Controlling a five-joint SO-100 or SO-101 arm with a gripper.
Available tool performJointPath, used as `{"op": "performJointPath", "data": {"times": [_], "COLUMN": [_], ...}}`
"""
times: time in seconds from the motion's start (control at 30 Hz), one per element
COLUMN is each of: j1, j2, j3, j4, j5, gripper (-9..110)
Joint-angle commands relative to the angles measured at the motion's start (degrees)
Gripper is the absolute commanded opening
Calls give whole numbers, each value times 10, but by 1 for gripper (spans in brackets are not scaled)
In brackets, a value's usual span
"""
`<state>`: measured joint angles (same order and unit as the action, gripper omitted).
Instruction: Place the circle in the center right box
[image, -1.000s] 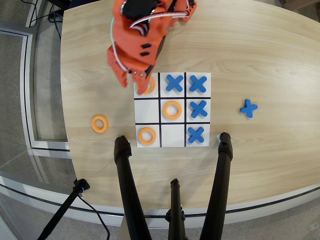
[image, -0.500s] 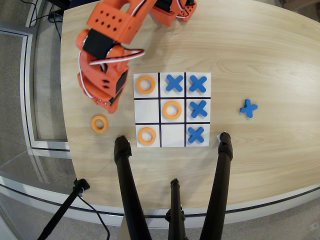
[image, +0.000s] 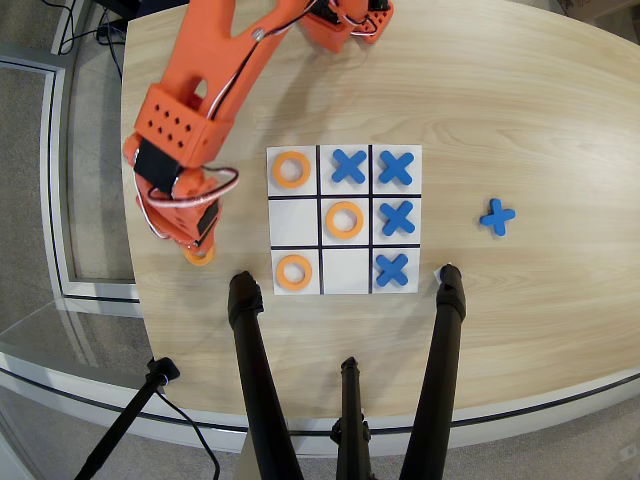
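In the overhead view a white 3x3 grid (image: 345, 283) lies on the wooden table. Orange rings sit in its top-left (image: 291, 169), centre (image: 344, 219) and bottom-left (image: 294, 271) cells. The middle-row cell of the left column (image: 293, 221) is empty. A fourth orange ring (image: 200, 255) lies on the table left of the grid, partly hidden under my gripper (image: 196, 246). The orange arm reaches down from the top and the gripper hangs right over that ring. The jaws are hidden by the arm's own body, so I cannot tell how they stand.
Blue crosses fill the top-middle (image: 348, 165), top-right (image: 396, 167), middle-right (image: 397, 217) and bottom-right (image: 391, 268) cells. A spare blue cross (image: 497, 216) lies right of the grid. Black stand legs (image: 252, 340) rise at the front. The table's left edge is close to the gripper.
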<state>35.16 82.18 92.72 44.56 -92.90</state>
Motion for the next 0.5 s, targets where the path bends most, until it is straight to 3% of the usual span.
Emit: {"op": "performJointPath", "data": {"times": [0.0, 0.47], "j1": [-2, -24], "j2": [-40, -161], "j3": [-58, -126], "j4": [-6, -9], "j5": [-1, 24], "gripper": [14, 14]}}
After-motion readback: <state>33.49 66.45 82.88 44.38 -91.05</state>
